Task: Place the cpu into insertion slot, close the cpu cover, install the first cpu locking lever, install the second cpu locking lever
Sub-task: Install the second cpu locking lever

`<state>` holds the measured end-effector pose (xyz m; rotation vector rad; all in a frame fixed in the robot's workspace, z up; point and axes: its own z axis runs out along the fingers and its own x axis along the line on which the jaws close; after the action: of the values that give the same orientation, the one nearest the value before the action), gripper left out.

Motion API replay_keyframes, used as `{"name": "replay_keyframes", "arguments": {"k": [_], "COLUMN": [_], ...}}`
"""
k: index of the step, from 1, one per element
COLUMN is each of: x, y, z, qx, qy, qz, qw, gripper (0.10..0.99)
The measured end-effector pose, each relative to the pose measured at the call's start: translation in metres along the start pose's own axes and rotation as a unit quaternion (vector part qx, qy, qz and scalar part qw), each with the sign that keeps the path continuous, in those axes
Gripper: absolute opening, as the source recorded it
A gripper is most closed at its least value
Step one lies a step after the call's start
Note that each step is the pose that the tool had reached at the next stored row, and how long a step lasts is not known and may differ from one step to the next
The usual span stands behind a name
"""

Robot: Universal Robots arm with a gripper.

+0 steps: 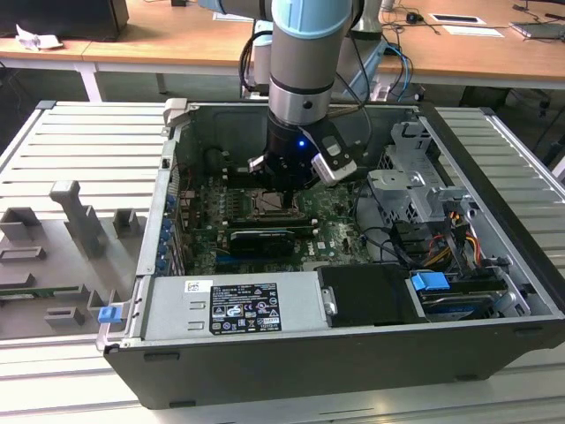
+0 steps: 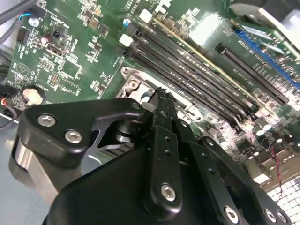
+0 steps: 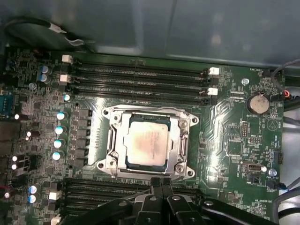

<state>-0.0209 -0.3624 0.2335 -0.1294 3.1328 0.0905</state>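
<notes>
Silvery-beige metal marks the top of the cpu (image 3: 146, 144), a flat square chip lying in the insertion slot (image 3: 172, 165) at the middle of the green motherboard (image 3: 234, 117). One cpu cover (image 3: 180, 140), a thin grey frame with a square window, lies shut around it, the chip showing through the window. Four long black memory slots (image 3: 140, 79) run along one side of the socket. In the first wrist view the fingers (image 3: 161, 183) are pressed together just at the socket's edge, holding nothing. In the exterior view the gripper (image 1: 284, 196) hangs low inside the open computer case (image 1: 494, 221) on the worktop (image 1: 53, 159).
</notes>
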Motion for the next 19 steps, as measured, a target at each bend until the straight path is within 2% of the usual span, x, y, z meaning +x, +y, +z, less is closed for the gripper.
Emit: {"name": "replay_keyframes", "arguments": {"k": [6, 10, 12, 15, 17, 19], "x": [0.0198, 0.022, 0.0222, 0.0259, 0.0302, 0.0325], "y": [0.0016, 0.0014, 0.0011, 0.0012, 0.0011, 0.0], "z": [0.0005, 0.0056, 0.0115, 0.013, 0.013, 0.0129], "qx": [0.0, 0.0, -0.0001, -0.001, -0.0033, -0.0085], "qy": [0.0, 0.0001, 0.0001, 0.0, -0.0002, -0.0006], "qz": [0.0, 0.0, 0.0, 0.0, 0.0, 0.0], "qw": [1.0, 1.0, 1.0, 1.0, 1.0, 1.0], "gripper": [0.106, 0.106, 0.106, 0.106, 0.106, 0.106]}}
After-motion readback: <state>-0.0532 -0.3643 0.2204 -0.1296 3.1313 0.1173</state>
